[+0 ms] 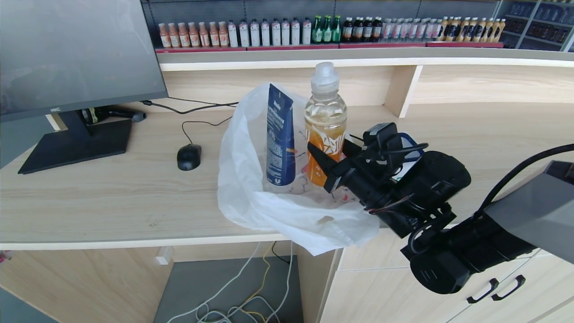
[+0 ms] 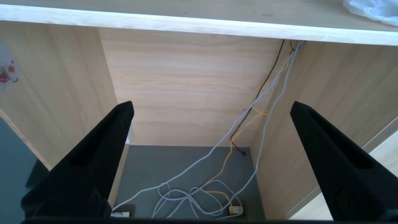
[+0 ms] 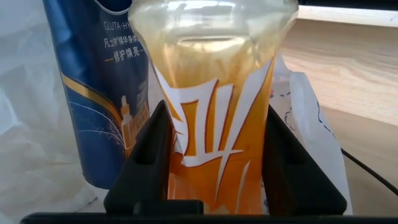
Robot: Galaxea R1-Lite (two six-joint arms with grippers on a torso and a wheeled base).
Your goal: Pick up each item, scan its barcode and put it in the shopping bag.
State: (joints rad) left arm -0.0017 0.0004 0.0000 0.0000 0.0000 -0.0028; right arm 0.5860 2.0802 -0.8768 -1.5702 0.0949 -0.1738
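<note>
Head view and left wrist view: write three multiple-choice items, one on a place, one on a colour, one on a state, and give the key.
1. Where does the blue tube stand?
A. On the monitor's base
B. In the white shopping bag, beside the orange drink bottle
C. On the back shelf

2. What colour is the computer mouse?
A. White
B. Red
C. Black

3. How is the left gripper?
A. Open, holding nothing
B. Shut on the tube
C. Shut on a cable

Key:
1 B, the tube stands upright inside the bag next to the bottle.
2 C, the mouse on the counter is black.
3 A, it is spread wide and grips nothing.
</note>
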